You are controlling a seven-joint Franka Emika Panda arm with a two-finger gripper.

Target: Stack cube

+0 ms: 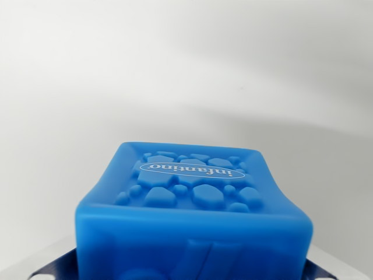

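Cube (192, 216), blue and soft-looking, filled the lower centre of the wrist view, very close to the lens. Its upper face sloped away from the camera and was slightly dished, with a raised rim all round. That face carried embossed pebble shapes and a white oval bearing the word "infantino", which read upside down from this angle. The near face, cut off by the bottom edge of the frame, showed faint raised ridges, shape unclear.

Metal parts of the gripper (192, 271) showed at both lower corners: a pale silvery piece (49, 262) at the wrist view's left, with a dark slot in it, and a smaller sliver (329, 265) at the wrist view's right. Both sat right against the cube's sides, the block lying between them. Fingertips themselves were hidden behind the cube, so contact could not be confirmed; whether the pincer was clamped on the block or merely straddling it, I could not tell.

Background was a plain white surface (186, 70), out of focus, with a soft grey shadow band crossing it from the upper middle toward the right. What the cube's underside rested on lay outside the frame.
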